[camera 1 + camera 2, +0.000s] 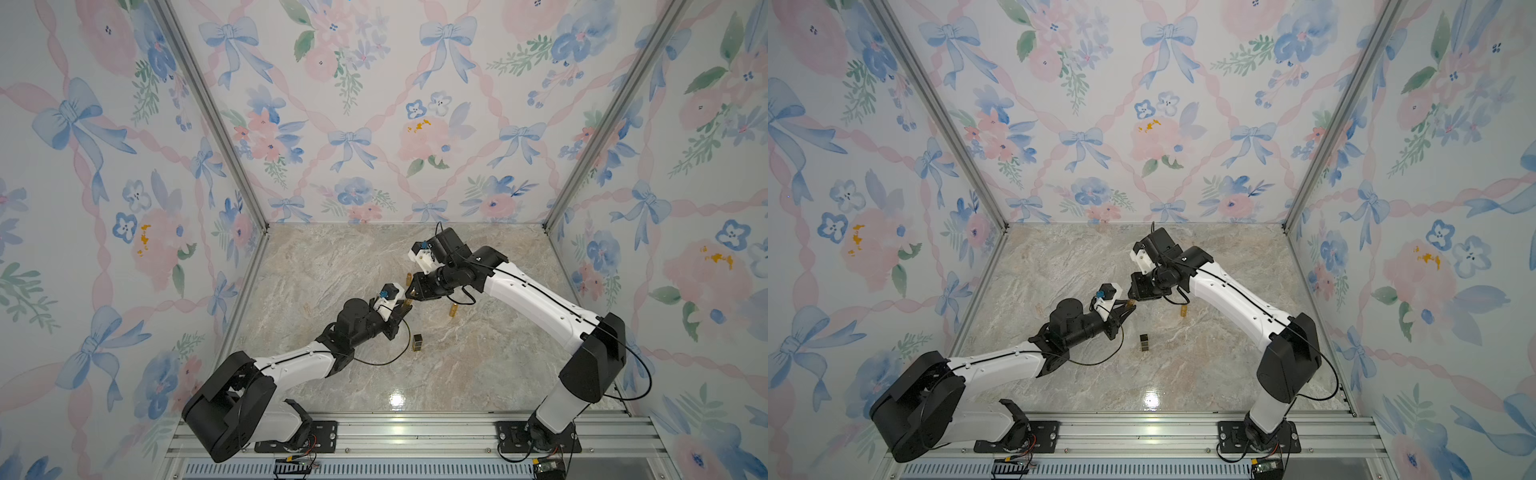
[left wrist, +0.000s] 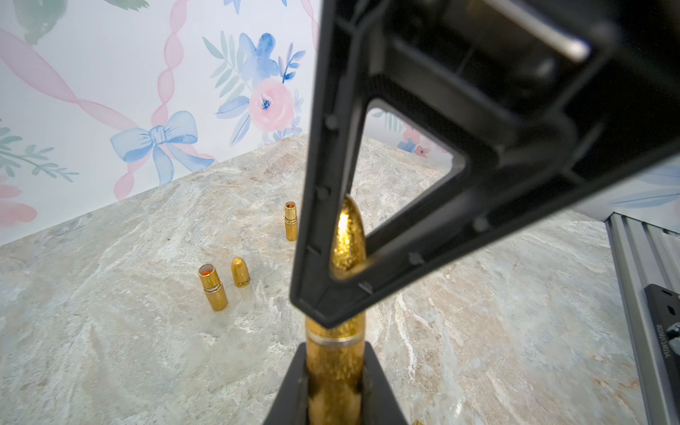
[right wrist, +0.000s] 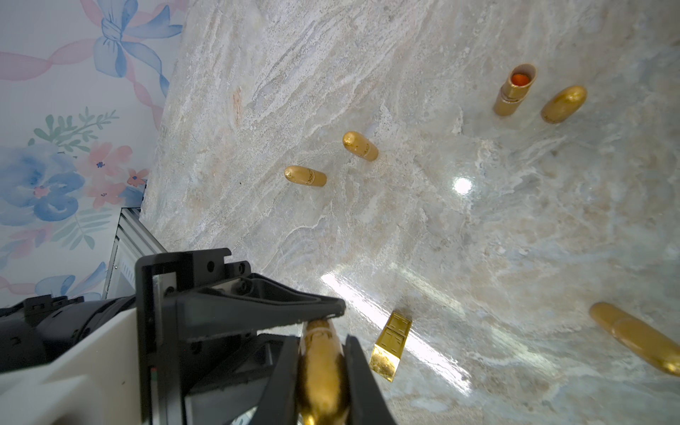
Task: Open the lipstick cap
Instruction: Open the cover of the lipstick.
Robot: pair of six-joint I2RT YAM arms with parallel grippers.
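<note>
Left fingers (image 2: 290, 401) hold the gold lipstick (image 2: 333, 371) while right fingers (image 2: 327, 165) clamp its cap (image 2: 347, 239).

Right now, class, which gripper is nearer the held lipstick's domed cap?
Right. The right gripper clamps the cap in its jaws; the left gripper holds the base at the other end.

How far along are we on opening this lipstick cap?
Done: left end effector is shut on the base of the gold lipstick, right end effector on its cap. In hand: the cap sits fully on, no gap showing. Left: pull them apart. An open tube stands nearby.
</note>
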